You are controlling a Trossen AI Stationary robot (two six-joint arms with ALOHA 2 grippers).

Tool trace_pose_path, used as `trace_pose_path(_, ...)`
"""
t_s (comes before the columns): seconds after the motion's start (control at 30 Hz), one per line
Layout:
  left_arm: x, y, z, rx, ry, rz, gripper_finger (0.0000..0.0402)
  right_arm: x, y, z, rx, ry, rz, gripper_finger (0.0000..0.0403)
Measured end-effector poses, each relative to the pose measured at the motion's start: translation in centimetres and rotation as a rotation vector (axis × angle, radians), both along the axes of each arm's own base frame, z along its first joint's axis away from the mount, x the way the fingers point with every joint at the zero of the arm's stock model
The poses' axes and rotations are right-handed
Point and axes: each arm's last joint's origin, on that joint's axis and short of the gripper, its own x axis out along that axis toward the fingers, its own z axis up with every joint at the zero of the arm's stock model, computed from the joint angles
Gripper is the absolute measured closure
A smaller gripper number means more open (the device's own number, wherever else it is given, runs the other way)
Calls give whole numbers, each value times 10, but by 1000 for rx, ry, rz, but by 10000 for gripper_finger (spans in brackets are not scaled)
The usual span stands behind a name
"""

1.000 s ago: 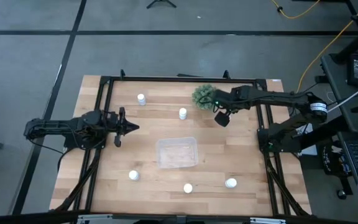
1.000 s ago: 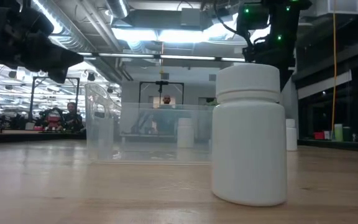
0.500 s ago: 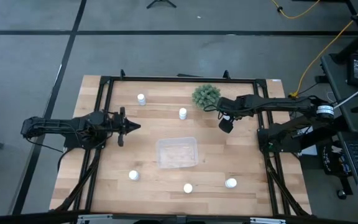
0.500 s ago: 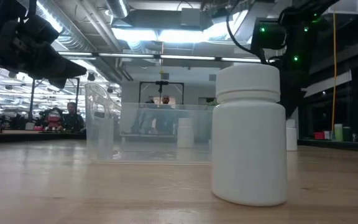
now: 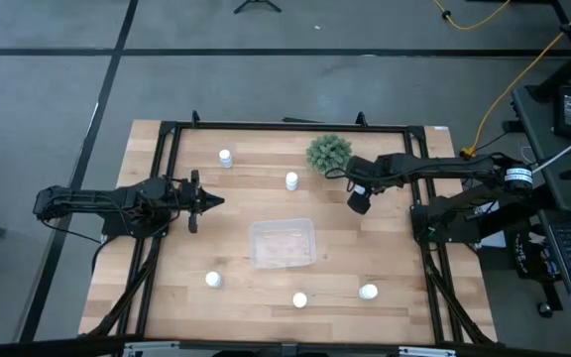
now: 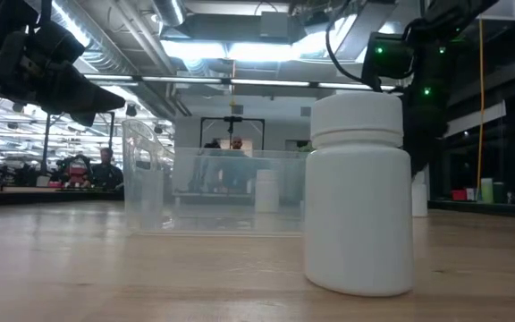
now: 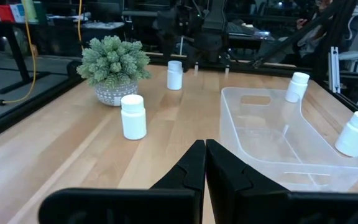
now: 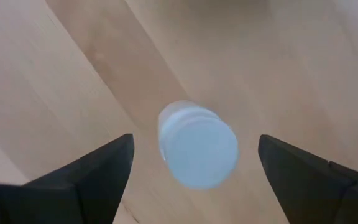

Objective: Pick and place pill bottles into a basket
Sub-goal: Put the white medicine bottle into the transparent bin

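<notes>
Your right pincer [image 8: 191, 171] hangs over a pill bottle [image 8: 198, 144] on the worktop [image 5: 236, 248], fingers spread wide either side of its cap, not touching. This is just beside the green plant [image 5: 328, 152]. Left pincer [image 7: 205, 163] is closed, parked left of the clear basket [image 5: 283, 244]. Other bottles stand scattered around the basket, which has nothing in it.

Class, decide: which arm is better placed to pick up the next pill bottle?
The right. Its open right gripper hangs directly over a pill bottle; the left gripper waits shut, left of the basket.
</notes>
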Motion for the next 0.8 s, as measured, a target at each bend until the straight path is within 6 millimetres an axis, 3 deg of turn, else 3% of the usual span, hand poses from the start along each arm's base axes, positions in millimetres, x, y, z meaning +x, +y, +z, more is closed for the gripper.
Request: trace_pose_path(0.8, 0, 0, 0, 0, -1, 1, 395, 0, 1, -3, 21, -10, 6, 61)
